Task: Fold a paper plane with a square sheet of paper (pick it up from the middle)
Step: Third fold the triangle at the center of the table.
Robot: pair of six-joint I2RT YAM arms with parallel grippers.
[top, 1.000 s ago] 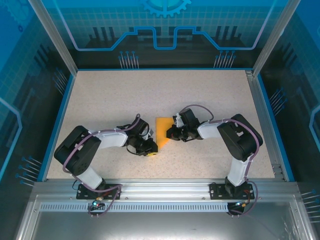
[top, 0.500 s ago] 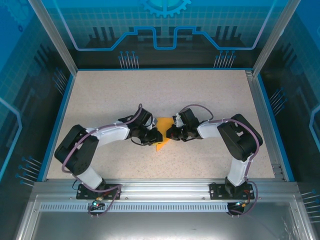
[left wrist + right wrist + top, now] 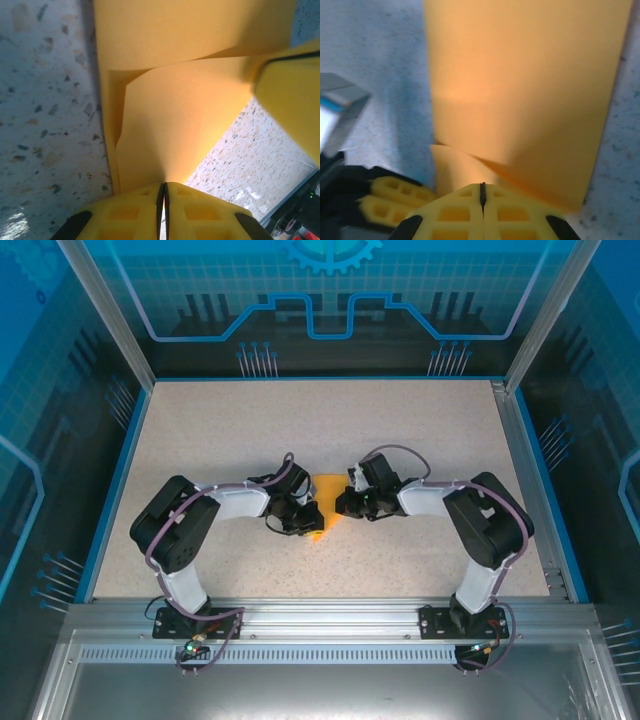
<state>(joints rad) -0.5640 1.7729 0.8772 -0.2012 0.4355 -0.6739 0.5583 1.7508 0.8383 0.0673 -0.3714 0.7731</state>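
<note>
One square sheet of paper (image 3: 324, 502), orange-yellow and partly folded, lay flat near the middle of the table (image 3: 420, 430). In the left wrist view one flap rose off the lower layer in a shallow curve, and a crease ran along the sheet's edge.

The left gripper (image 3: 303, 521) sat at the sheet's left side. Its yellow pads were pressed together, with the raised flap pinched in the seam between them. The right gripper (image 3: 345, 505) sat at the sheet's right side, pads fully closed and touching the paper's edge. Whether paper was clamped between those pads or only pressed beneath them could not be determined.

The table was a speckled beige slab. Bare surface extended outward from the sheet on all sides, widest to its left and right, and ended at a blue border strip (image 3: 118, 470) and an aluminium frame. Transparent enclosure panels (image 3: 330, 300) with blue graphics stood outside the frame.

In the top view the gripper bodies covered the sheet's left and right margins, so its full outline could not be made out. The right wrist view was soft in focus, and the pads cut off the sheet's nearest edge.
</note>
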